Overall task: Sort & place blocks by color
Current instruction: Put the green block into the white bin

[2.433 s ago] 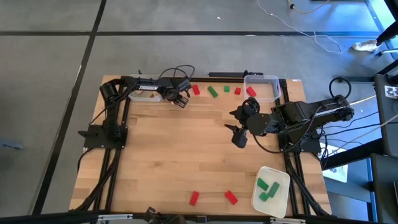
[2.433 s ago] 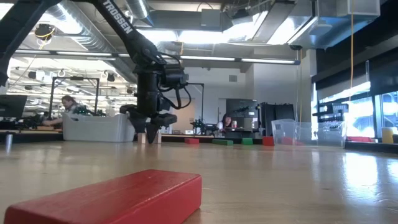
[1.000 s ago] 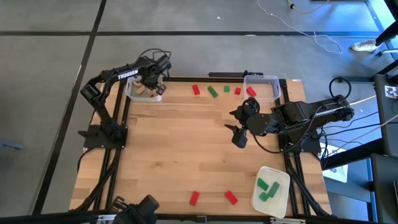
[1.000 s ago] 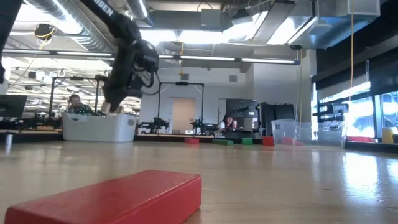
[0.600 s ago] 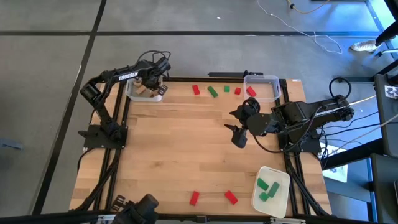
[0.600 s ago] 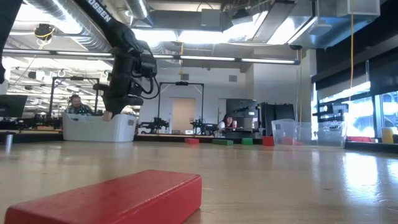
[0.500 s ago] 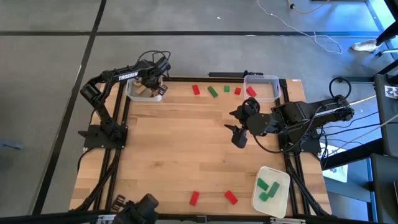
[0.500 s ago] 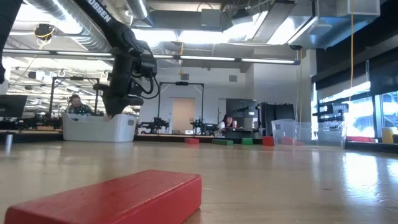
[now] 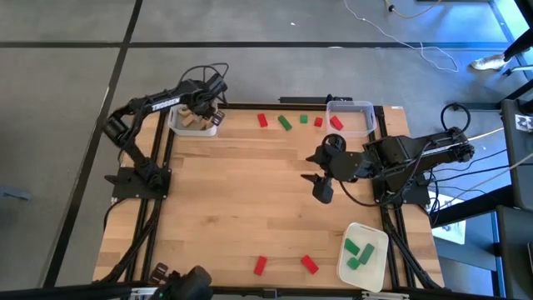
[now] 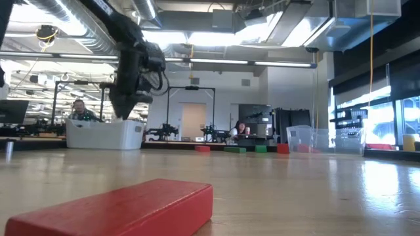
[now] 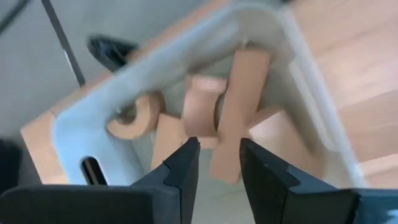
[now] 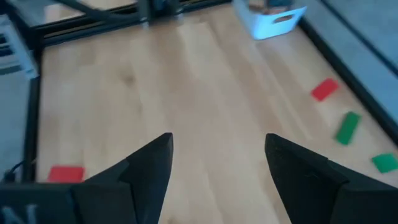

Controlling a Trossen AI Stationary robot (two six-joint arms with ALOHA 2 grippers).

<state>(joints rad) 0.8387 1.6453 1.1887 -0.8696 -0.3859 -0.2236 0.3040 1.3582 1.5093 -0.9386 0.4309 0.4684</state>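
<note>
Wood blocks (image 11: 239,112) are piling up in our bin (image 9: 176,125): our left claw (image 11: 216,165) is opening, having just dropped one; right claw (image 12: 217,163) is waiting open.

My left arm reads "TROSSEN"; no legible lettering on the blocks or on any container.

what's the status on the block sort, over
Left gripper over the white bin, fingers apart, empty. Tan blocks in the bin. Right gripper open mid-table. Red and green blocks unsorted. Nothing in the way.
</note>
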